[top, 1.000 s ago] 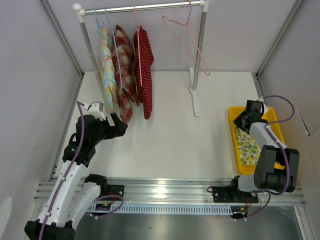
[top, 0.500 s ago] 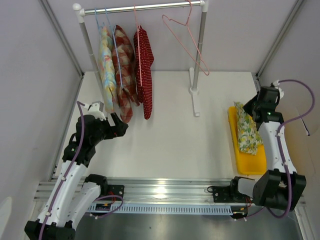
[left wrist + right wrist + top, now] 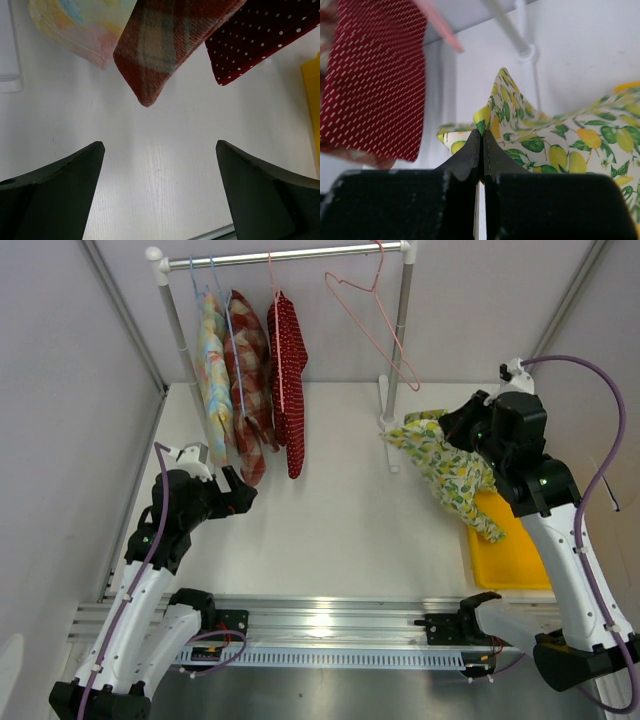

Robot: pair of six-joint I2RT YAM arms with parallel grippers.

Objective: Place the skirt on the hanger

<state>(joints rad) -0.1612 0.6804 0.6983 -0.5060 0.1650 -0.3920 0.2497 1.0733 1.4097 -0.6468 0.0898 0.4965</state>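
Observation:
The lemon-print skirt [image 3: 445,468] hangs in the air from my right gripper [image 3: 452,429], which is shut on its edge; its lower end trails toward the yellow tray [image 3: 515,550]. In the right wrist view the closed gripper [image 3: 481,134] pinches the skirt [image 3: 555,145] at a fold. The pink wire hanger [image 3: 372,328] hangs empty on the rail [image 3: 290,255] at the back right, up and left of the skirt. My left gripper [image 3: 236,490] is open and empty, low at the left; the left wrist view shows its wide-open gripper [image 3: 159,155] over bare table.
The rack holds a pastel floral garment [image 3: 213,370] and a plaid one [image 3: 248,380] on light-blue hangers, and a red dotted one [image 3: 287,365] on a pink hanger. The rack's right post [image 3: 396,360] and foot [image 3: 389,425] stand just left of the skirt. Grey walls close both sides.
My right arm has lifted the skirt out of the yellow tray and carried it up and left toward the rack post. The left arm has not moved.

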